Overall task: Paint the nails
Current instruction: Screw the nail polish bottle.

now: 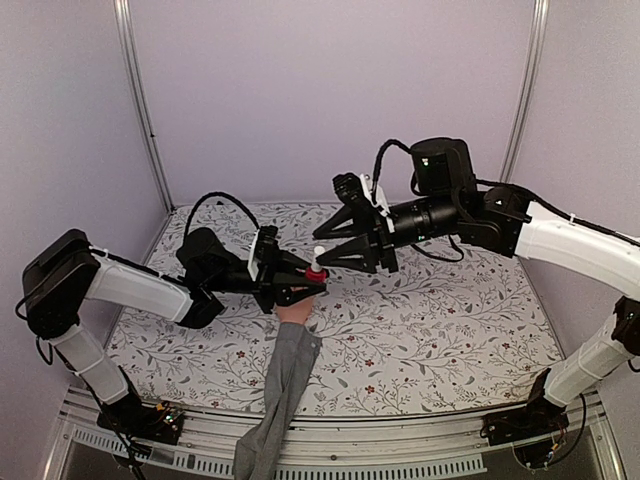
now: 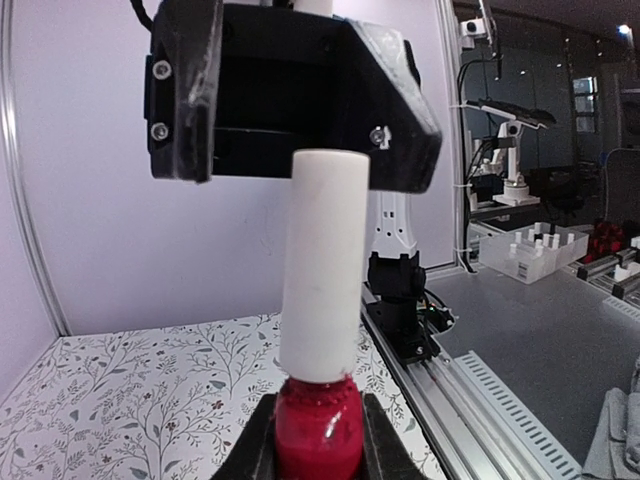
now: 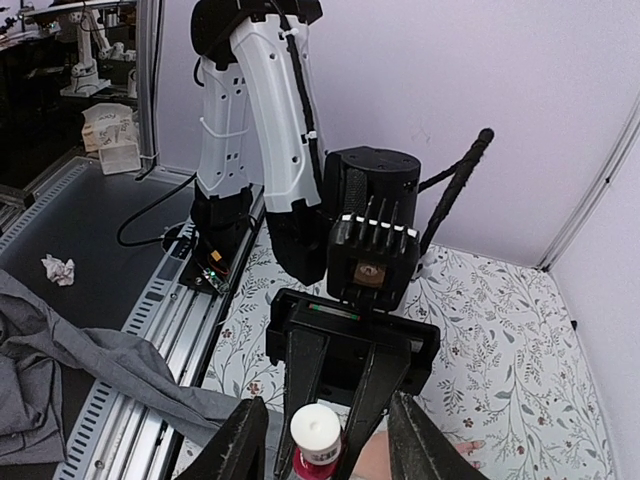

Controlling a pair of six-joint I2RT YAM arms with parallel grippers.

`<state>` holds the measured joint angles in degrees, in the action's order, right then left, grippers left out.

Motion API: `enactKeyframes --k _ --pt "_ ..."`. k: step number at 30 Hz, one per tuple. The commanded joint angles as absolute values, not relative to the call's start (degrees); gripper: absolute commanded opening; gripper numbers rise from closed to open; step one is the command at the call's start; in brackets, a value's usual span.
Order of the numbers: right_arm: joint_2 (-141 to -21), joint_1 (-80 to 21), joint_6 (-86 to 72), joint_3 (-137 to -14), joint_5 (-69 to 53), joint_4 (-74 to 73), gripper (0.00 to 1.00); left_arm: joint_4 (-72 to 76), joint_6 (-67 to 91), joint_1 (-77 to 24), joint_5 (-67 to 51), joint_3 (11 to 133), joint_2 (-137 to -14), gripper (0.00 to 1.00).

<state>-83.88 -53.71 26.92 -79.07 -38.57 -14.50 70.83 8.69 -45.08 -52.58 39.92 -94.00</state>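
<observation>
Polish bottle [image 2: 316,425] clamped upright in your left gripper [image 1: 312,282], so cap [image 2: 322,265] faces right gripper [image 3: 325,440]. Its jaws sit half-open astride cap, not gripping. Mannequin hand [image 1: 295,312] waits right underneath, nails too tiny to see.

Even, diffuse light fills all three views; we find only faint, soft shadows on the floral surface [image 1: 420,330]. The overhead view bows the frame posts [image 1: 140,100] outward, a wide-angle effect. In the left wrist view the white cap [image 2: 322,270] looms close and slightly soft, a small highlight glints on the red bottle [image 2: 318,430], and the room beyond lies dimmer.
</observation>
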Motion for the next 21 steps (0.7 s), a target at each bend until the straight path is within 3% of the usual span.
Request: enactKeyframes --k 1,6,13,21 --pt "-85.3 -54.1 28.0 -80.9 -40.1 -16.5 0.40 71.2 9.3 -44.8 -54.1 41.4 -94.7 0.00" --pt "-85.8 -54.2 27.9 -81.0 -40.9 -16.9 0.31 71.0 9.3 -44.7 -53.3 41.2 -94.4 0.00" --pt "-87.2 -54.1 27.4 -81.1 -40.2 -18.2 0.02 67.7 6.4 -44.7 -46.9 40.6 -92.5 0.00" --pt "-87.2 -54.2 24.0 -78.7 -31.7 -14.1 0.00 69.6 6.0 -44.7 -38.2 39.1 -91.1 0.00"
